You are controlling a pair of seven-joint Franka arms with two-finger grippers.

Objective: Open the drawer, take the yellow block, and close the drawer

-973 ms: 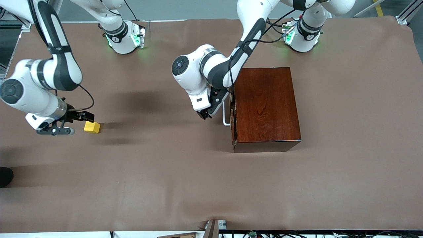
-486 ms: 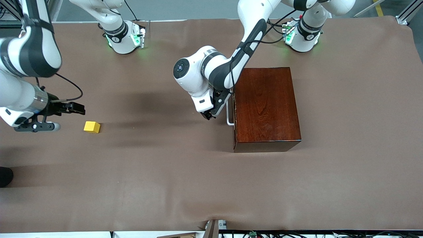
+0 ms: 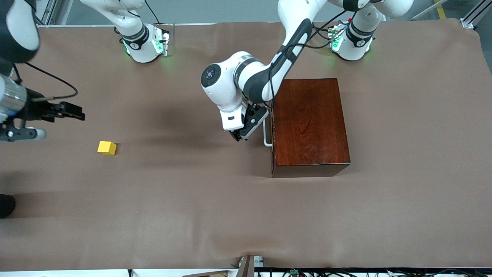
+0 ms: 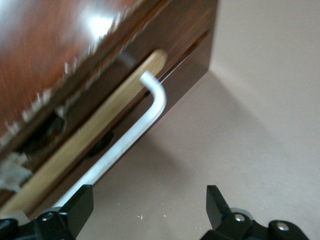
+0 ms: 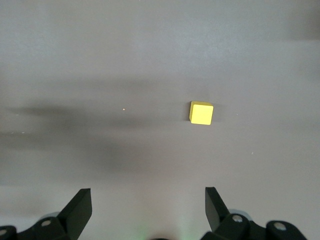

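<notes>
Your glossy drawer sits shut; yellow block lies on matte bench; left end effector and right end effector gape apart.

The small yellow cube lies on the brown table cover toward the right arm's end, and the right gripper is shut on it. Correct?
Not quite. The small yellow cube does lie there, but the right gripper is open and empty, up over the brown table cover, apart from the cube. The right wrist view shows this.
</notes>
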